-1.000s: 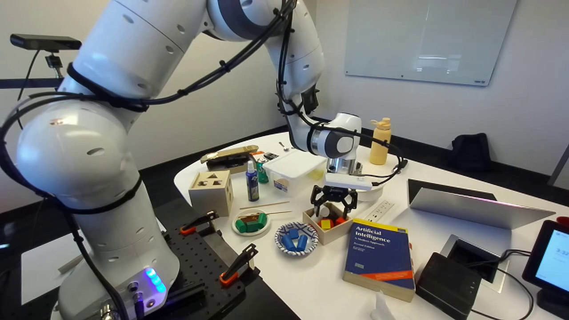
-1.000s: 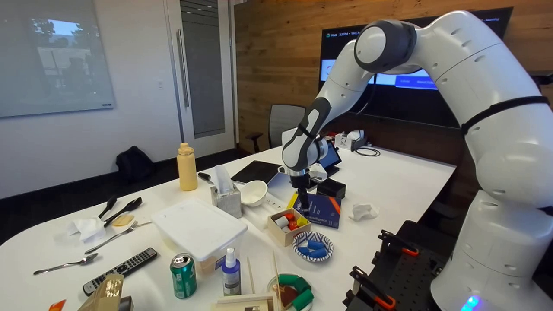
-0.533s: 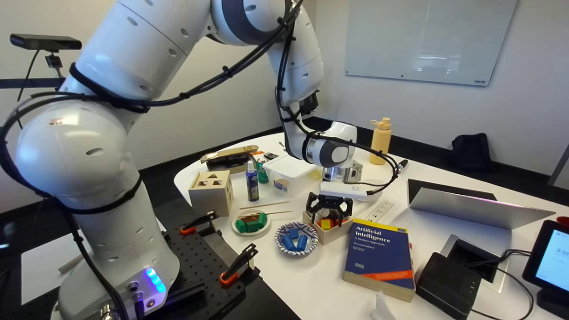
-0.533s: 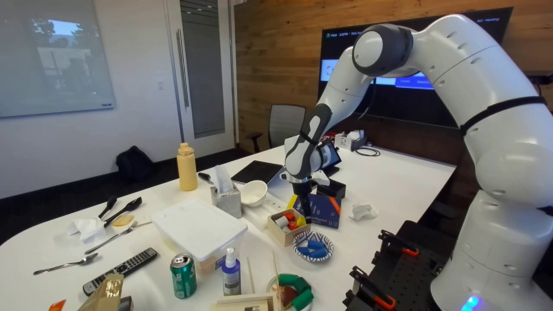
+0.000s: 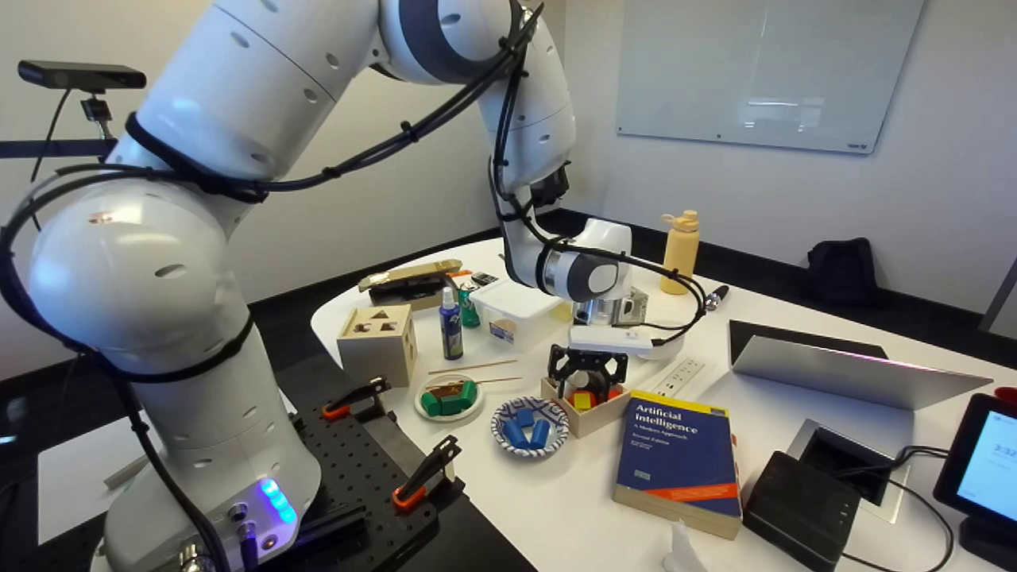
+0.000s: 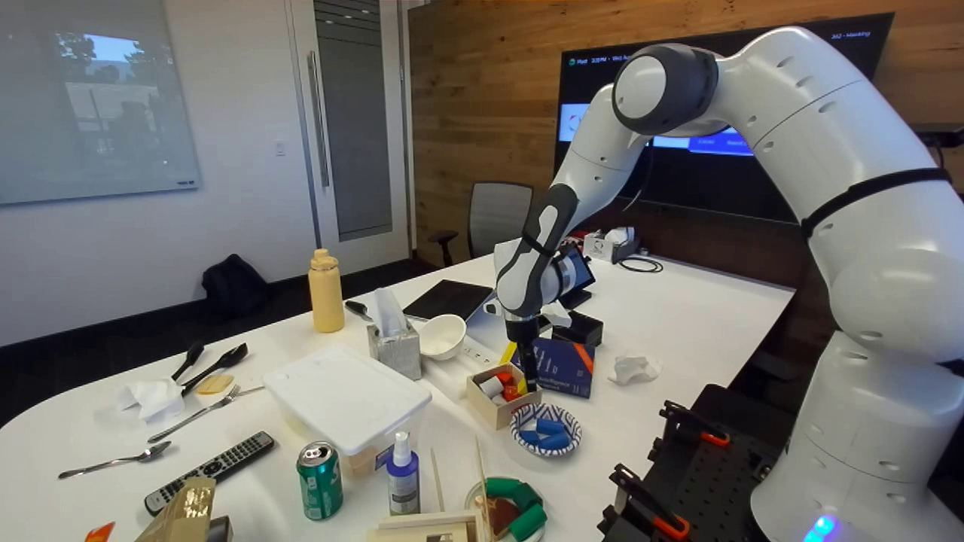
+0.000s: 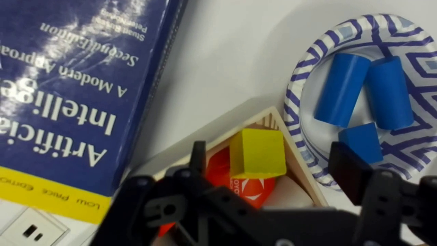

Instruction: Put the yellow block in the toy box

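Note:
The yellow block (image 7: 261,152) is a cube lying on red pieces in a corner of a small open wooden tray; it also shows in both exterior views (image 5: 582,401) (image 6: 521,388). My gripper (image 7: 271,163) is open above that tray. In the wrist view the yellow block is between the fingers, nearer the left finger (image 7: 198,153), with gaps on both sides. The right finger appears over the patterned bowl's edge. The toy box (image 5: 377,349), light wood with dark shaped holes in its top, stands far from the gripper near the robot base; only part of it (image 6: 433,531) shows at an exterior view's bottom edge.
The open tray (image 5: 605,417) also holds red and white pieces. A patterned bowl (image 5: 508,449) of blue blocks and a thick book (image 5: 679,461) flank it. A plate of green blocks (image 5: 449,397), sticks and a spray bottle (image 5: 451,326) stand between tray and toy box.
My gripper has come down toward the open tray and shifted slightly toward the robot base, mostly in the first half second. It has begun closing but is still mostly open. The yellow block has not moved.

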Motion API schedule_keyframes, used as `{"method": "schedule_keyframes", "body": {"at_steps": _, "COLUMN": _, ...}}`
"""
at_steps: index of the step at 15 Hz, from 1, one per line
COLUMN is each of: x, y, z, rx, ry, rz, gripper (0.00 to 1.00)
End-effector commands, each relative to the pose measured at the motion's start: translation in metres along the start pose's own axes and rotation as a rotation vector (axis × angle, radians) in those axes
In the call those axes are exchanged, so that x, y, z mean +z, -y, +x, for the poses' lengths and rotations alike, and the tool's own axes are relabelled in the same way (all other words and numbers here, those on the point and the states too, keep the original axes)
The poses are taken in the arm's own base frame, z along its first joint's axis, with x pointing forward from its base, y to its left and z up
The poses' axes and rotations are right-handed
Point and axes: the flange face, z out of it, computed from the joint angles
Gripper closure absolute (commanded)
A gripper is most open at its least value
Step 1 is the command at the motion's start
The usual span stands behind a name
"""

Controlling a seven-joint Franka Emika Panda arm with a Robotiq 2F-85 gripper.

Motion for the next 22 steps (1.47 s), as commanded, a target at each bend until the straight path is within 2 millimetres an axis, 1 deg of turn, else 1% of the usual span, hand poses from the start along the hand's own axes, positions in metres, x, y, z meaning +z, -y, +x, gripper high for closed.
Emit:
{"method": "schedule_keyframes", "body": {"at_steps": 1, "x": 0.000, "y": 0.006, "z": 0.000, "rx": -0.027, "ry": 0.010, "rz": -0.022, "gripper": 0.07}}
{"method": "schedule_keyframes", "body": {"at_steps": 2, "x": 0.001, "y": 0.006, "z": 0.000, "rx": -0.031, "ry": 0.012, "rz": -0.022, "gripper": 0.11}}
{"method": "schedule_keyframes", "body": {"at_steps": 3, "x": 0.002, "y": 0.007, "z": 0.000, "rx": -0.035, "ry": 0.014, "rz": -0.023, "gripper": 0.36}}
{"method": "schedule_keyframes", "body": {"at_steps": 4, "x": 0.004, "y": 0.007, "z": 0.000, "rx": -0.038, "ry": 0.015, "rz": -0.023, "gripper": 0.36}}
{"method": "schedule_keyframes", "body": {"at_steps": 5, "x": 0.005, "y": 0.008, "z": 0.001, "rx": -0.043, "ry": 0.016, "rz": -0.022, "gripper": 0.42}}
{"method": "schedule_keyframes", "body": {"at_steps": 9, "x": 0.008, "y": 0.009, "z": 0.003, "rx": -0.053, "ry": 0.023, "rz": -0.031, "gripper": 0.74}}
{"method": "schedule_keyframes", "body": {"at_steps": 11, "x": 0.006, "y": 0.009, "z": 0.004, "rx": -0.057, "ry": 0.022, "rz": -0.037, "gripper": 0.87}}
{"method": "schedule_keyframes", "body": {"at_steps": 12, "x": 0.005, "y": 0.008, "z": 0.005, "rx": -0.058, "ry": 0.021, "rz": -0.040, "gripper": 0.90}}
{"method": "schedule_keyframes", "body": {"at_steps": 16, "x": 0.003, "y": 0.007, "z": 0.005, "rx": -0.053, "ry": 0.023, "rz": -0.039, "gripper": 0.90}}
{"method": "schedule_keyframes", "body": {"at_steps": 18, "x": -0.002, "y": 0.008, "z": 0.006, "rx": -0.049, "ry": 0.022, "rz": -0.034, "gripper": 0.90}}
{"method": "schedule_keyframes", "body": {"at_steps": 22, "x": -0.023, "y": 0.015, "z": 0.007, "rx": -0.037, "ry": 0.036, "rz": -0.026, "gripper": 0.90}}
